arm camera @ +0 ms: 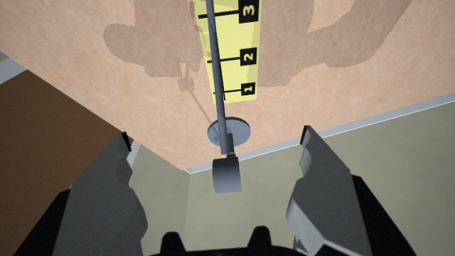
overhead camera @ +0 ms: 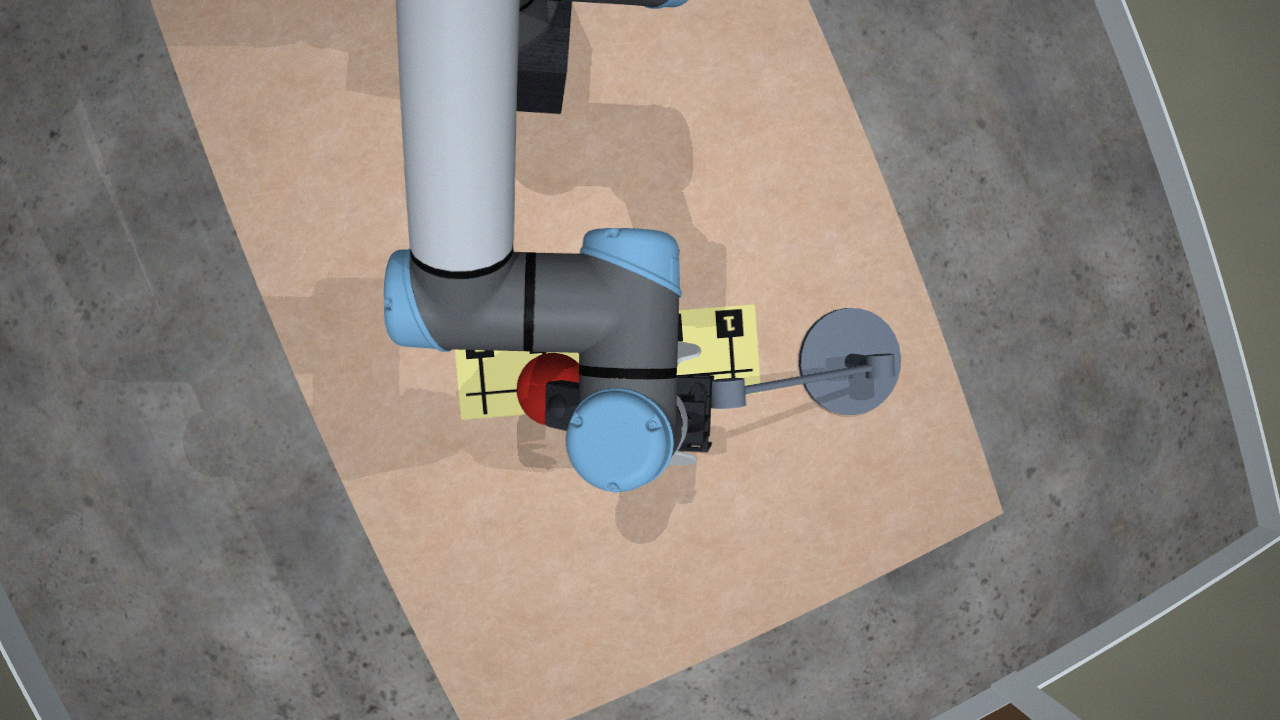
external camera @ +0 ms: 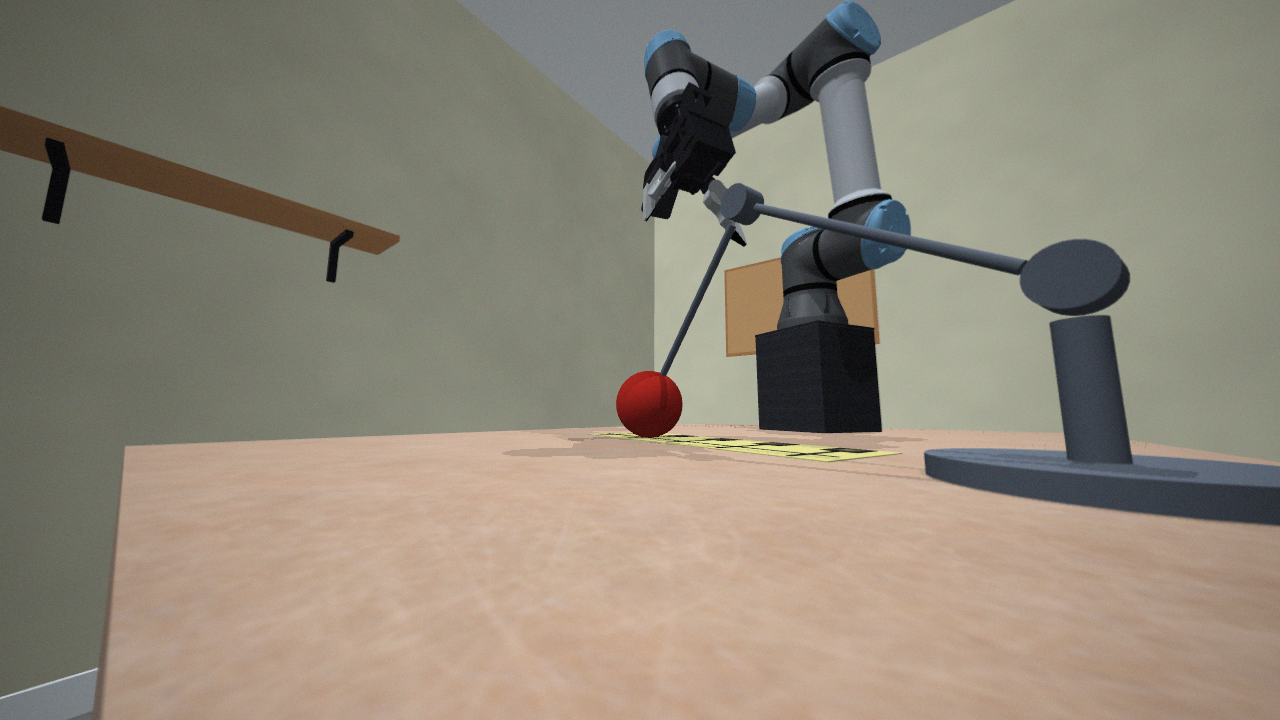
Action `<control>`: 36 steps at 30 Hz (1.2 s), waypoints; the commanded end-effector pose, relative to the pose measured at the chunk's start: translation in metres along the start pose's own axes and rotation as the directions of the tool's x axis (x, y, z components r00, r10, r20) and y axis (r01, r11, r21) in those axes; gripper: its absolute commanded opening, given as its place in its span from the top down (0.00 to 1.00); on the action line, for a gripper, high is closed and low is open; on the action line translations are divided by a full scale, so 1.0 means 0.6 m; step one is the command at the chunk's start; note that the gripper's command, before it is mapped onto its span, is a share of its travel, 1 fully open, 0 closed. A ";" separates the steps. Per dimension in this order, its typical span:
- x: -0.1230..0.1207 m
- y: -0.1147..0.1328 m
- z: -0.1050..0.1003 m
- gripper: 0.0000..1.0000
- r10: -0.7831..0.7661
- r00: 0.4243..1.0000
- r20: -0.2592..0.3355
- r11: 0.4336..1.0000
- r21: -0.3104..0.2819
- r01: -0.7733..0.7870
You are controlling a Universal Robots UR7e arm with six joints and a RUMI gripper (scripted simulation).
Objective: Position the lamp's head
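Observation:
The lamp's red head (overhead camera: 540,391) (external camera: 648,403) sits very low over the far part of the yellow strip (overhead camera: 747,353) (external camera: 872,454) (arm camera: 232,39); a gap beneath it cannot be made out. One tick shows beyond it; the mark under it is hidden. The thin outer rod (external camera: 698,300) (arm camera: 215,53) slants up from the head to the elbow (overhead camera: 728,393) (external camera: 741,204) (arm camera: 227,176). The inner rod (overhead camera: 796,382) (external camera: 886,234) runs to the post on the round base (overhead camera: 827,335) (external camera: 984,483) (arm camera: 245,133). My gripper (external camera: 693,227) (arm camera: 217,129) is open near the elbow, fingers to either side of the outer rod, gripping nothing.
My arm's wrist (overhead camera: 619,438) covers the strip's middle from above. The black pedestal (external camera: 819,376) stands behind the strip. A wooden shelf (external camera: 196,179) is on the left wall. The bench's near left edge shows in the exterior view.

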State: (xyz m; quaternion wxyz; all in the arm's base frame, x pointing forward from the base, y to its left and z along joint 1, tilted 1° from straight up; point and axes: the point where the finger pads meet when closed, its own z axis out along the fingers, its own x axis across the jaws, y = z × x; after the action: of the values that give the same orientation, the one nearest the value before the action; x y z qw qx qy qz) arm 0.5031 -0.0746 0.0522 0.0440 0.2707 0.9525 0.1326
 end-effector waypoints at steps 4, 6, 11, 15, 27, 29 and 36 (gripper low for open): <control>-0.002 -0.003 -0.048 0.00 -0.018 1.000 -0.004 1.000 -0.012 0.018; -0.002 -0.003 -0.061 0.00 -0.014 1.000 -0.003 1.000 -0.009 0.014; -0.002 -0.003 -0.058 0.00 -0.009 1.000 -0.001 1.000 -0.006 0.009; -0.002 -0.002 -0.055 0.00 -0.001 1.000 0.001 1.000 -0.001 0.001; -0.003 -0.015 -0.046 0.00 0.006 1.000 0.003 1.000 -0.018 -0.006; -0.004 -0.029 -0.041 0.00 -0.001 1.000 -0.001 0.999 -0.044 0.001; -0.008 -0.078 -0.027 0.00 -0.027 1.000 -0.012 0.990 -0.136 0.025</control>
State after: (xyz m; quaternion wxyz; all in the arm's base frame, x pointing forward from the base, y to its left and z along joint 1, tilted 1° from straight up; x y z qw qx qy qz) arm 0.4865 -0.1073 0.0624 0.0487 0.3145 0.9374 0.1416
